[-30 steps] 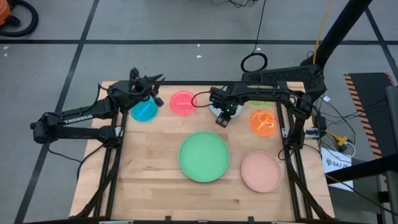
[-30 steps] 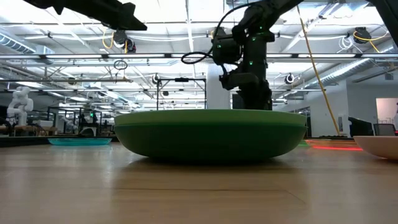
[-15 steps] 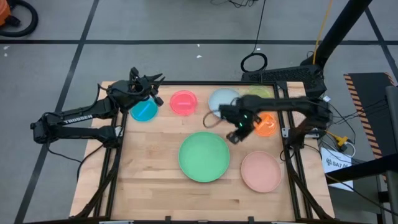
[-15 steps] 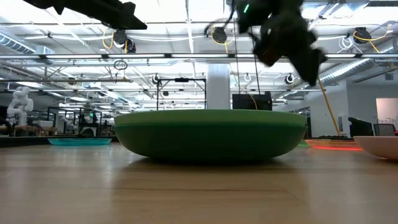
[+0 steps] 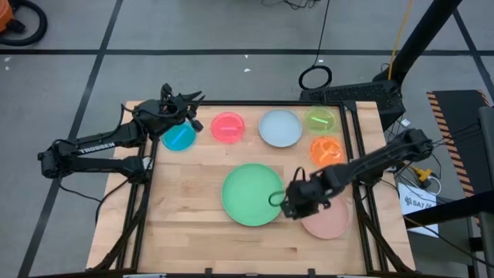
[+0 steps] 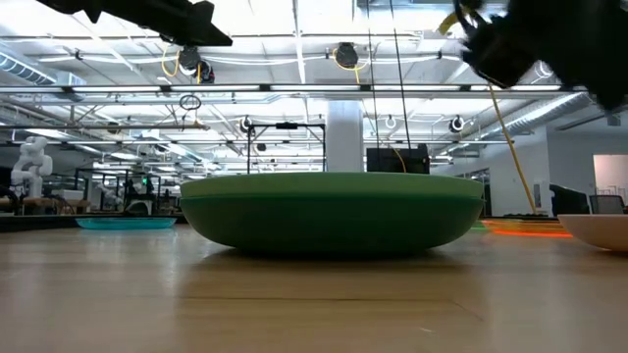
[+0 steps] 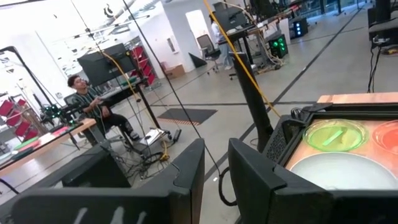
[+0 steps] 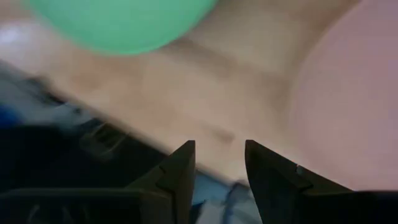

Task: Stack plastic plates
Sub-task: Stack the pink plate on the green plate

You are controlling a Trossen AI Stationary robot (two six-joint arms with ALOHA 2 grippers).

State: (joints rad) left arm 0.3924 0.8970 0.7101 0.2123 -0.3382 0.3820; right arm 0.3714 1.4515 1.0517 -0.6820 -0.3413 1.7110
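The high view shows seven plates lying flat on the wood table. Along the far edge are the translucent blue plate (image 5: 179,138), the pink-red plate (image 5: 227,127), the light blue plate (image 5: 279,127) and the yellow-green plate (image 5: 320,120), with the orange plate (image 5: 327,151) just nearer. The large light green plate (image 5: 253,193) sits mid-table and the pale pink plate (image 5: 330,218) to its right. My right gripper (image 5: 296,207) is open in the air between those two large plates. My left gripper (image 5: 189,112) is open above the far left corner, by the blue plate. No separate dark green plate shows from above.
The low view is filled by the green plate's side (image 6: 332,211). A black frame rail (image 5: 355,154) runs along the table's right edge. Bare wood (image 5: 193,232) lies toward the near edge. A seated person (image 7: 93,106) shows far beyond the table.
My right gripper has swung from above the light blue plate at the far edge toward the near edge. It now hangs between the light green and pale pink plates. The light blue plate, earlier covered by the arm, now lies in plain view.
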